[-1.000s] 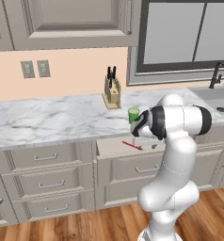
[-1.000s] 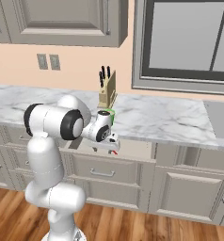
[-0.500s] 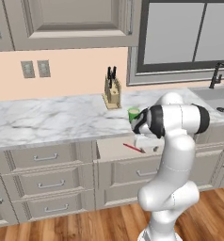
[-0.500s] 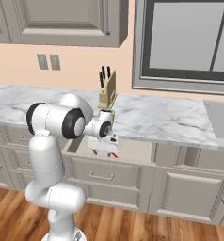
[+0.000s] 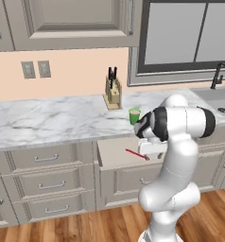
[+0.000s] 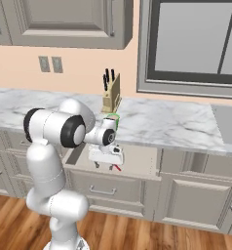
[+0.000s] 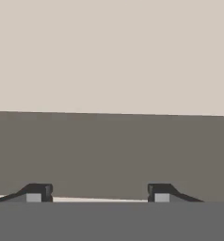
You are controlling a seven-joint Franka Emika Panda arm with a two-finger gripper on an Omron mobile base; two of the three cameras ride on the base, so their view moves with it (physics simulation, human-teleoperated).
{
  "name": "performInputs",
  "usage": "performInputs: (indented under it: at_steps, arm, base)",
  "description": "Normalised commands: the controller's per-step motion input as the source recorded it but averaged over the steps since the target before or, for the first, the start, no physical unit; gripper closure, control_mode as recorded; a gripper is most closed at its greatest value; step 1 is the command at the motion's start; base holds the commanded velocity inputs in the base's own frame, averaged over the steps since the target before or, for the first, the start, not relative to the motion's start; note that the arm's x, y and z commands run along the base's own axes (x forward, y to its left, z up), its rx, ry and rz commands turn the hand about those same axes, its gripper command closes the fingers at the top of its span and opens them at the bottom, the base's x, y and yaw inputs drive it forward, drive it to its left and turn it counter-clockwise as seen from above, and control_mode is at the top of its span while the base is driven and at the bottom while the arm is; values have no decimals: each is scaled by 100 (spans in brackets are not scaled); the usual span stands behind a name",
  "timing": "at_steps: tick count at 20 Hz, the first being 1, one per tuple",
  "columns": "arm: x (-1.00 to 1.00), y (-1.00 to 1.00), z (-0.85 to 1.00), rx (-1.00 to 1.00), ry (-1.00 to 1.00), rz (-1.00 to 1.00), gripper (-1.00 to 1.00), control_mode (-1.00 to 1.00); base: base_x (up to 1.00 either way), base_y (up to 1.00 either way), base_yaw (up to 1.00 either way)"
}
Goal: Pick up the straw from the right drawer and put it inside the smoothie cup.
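Note:
The right drawer (image 5: 115,150) stands pulled open under the marble counter. On its beige floor lies the red straw (image 5: 135,154), slanted, with one end under my white hand. My gripper (image 6: 104,165) points down into the drawer (image 6: 137,157), and the straw (image 6: 117,167) peeks out beside its fingers. In the hand view my gripper (image 7: 99,195) is open, its fingertips (image 7: 36,194) wide apart close over the drawer floor, with nothing between them. The green smoothie cup (image 5: 134,116) stands upright on the counter behind the drawer, and my wrist partly hides the cup (image 6: 113,118).
A wooden knife block (image 5: 113,92) stands at the wall behind the cup. The sink (image 5: 217,97) with its dark faucet lies to the right. Narrower stacked drawers (image 5: 43,182) are shut to the left. My arm's elbow (image 5: 180,124) hangs over the drawer's right side.
My hand has moved back toward my base, pulling the drawer further open, and its fingers have stayed wide apart. The straw has come forward with the drawer, and the cup has not moved.

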Motion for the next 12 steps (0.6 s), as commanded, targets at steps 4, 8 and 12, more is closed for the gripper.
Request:
performInputs:
  at_steps: [4,8,12]
  arm:
    - [-100,-3,-17,0,0,1,-100,-100]
    - [-100,-6,-2,0,0,2,-100,-100]
    - [-100,-4,2,0,0,1,-100,-100]
  base:
    - [0,0,0]
    - [0,0,0]
    - [0,0,0]
